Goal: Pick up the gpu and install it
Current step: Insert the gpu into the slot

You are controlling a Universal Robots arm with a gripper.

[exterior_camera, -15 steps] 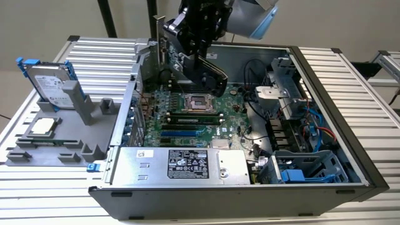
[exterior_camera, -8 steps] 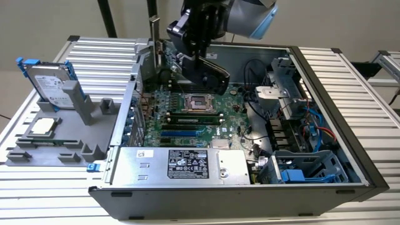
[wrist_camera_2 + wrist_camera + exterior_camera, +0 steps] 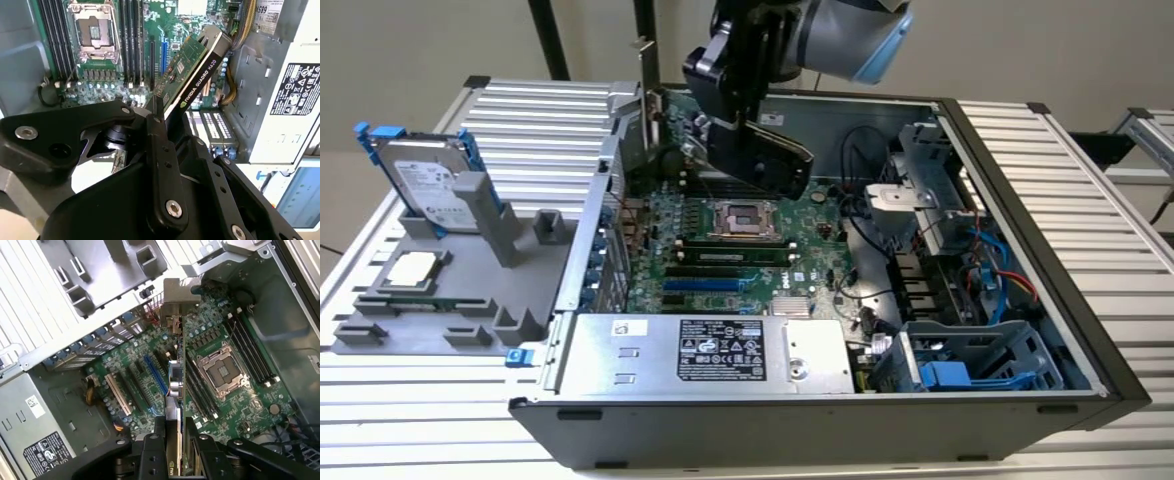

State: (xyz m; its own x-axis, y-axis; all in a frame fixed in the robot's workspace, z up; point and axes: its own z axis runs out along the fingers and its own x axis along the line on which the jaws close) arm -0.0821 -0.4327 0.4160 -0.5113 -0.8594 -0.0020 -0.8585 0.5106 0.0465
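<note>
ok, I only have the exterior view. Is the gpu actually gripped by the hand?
Observer: Yes. In the first wrist view the hand is shut on the gpu, a finger on each face.
Operator: Seated?
Observer: No. In the second wrist view it hangs tilted, clear above the motherboard.
Operator: Bracket end?
Observer: In the first wrist view its grey bracket is at the end nearest the case's rear wall.

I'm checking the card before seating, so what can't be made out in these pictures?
gpu gripped end, second wrist view: hidden behind the gripper linkage.
gpu faces, first wrist view: card is edge-on.
Motherboard area behind the card, exterior view: covered by gpu and gripper.
Robot arm, exterior view: cut off by the top edge.
</note>
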